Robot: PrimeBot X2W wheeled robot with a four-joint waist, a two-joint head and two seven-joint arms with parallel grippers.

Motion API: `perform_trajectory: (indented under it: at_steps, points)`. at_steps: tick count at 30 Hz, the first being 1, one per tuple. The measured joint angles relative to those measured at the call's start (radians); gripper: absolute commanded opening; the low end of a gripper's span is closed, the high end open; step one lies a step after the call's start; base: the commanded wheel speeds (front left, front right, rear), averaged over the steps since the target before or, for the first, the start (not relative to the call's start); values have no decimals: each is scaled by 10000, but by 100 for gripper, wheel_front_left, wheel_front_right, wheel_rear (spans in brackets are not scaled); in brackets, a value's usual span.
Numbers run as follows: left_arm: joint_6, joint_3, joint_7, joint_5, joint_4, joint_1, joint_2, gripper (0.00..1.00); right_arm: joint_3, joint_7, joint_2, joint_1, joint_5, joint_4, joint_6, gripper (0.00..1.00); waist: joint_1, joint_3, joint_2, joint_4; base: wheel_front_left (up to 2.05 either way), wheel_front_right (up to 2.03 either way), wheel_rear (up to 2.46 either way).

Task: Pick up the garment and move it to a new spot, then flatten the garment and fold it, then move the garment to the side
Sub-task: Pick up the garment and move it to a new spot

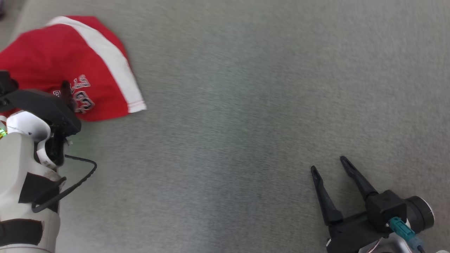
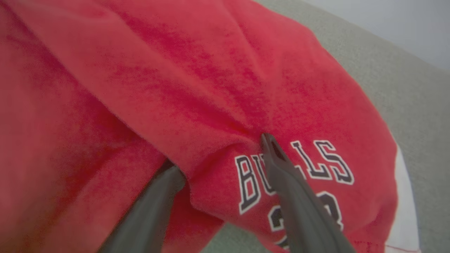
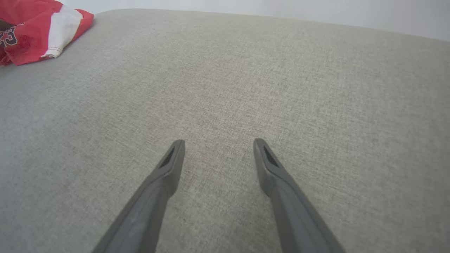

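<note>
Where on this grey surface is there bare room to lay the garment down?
Bare: the whole middle and right of the surface, between the garment and the right gripper at lower right. Crowded: the far left, where the left gripper pokes into the garment's folds.

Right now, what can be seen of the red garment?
The red garment looks like soft jersey knit, with a broad white stripe, a stitched hem and dark, white-edged lettering BULLS above a number. It lies crumpled at the far left of the grey fabric surface. The open left gripper straddles a raised fold beside the lettering, one finger tucked under it.
</note>
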Motion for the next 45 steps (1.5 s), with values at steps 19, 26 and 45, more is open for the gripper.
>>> perform_trajectory:
  at_steps: [19, 26, 45]
  points:
    - [-928, -502, -493, -123, 447, -172, 721, 0, 803, -796, 497, -570, 466, 1628, 0, 100, -4, -119, -2, -1603, 0, 0, 0]
    - [-1051, -1682, -244, 111, -1172, 142, 830, 0, 970, -1304, 792, -573, 832, 2752, 0, 100, -5, -1642, -2, -1682, 0, 0, 0]
    - [-821, -4441, 934, -644, -7369, 1792, 169, 0, 577, -1404, 913, -146, 982, 3020, 0, 100, -6, -4367, -3, -3714, 0, 0, 0]
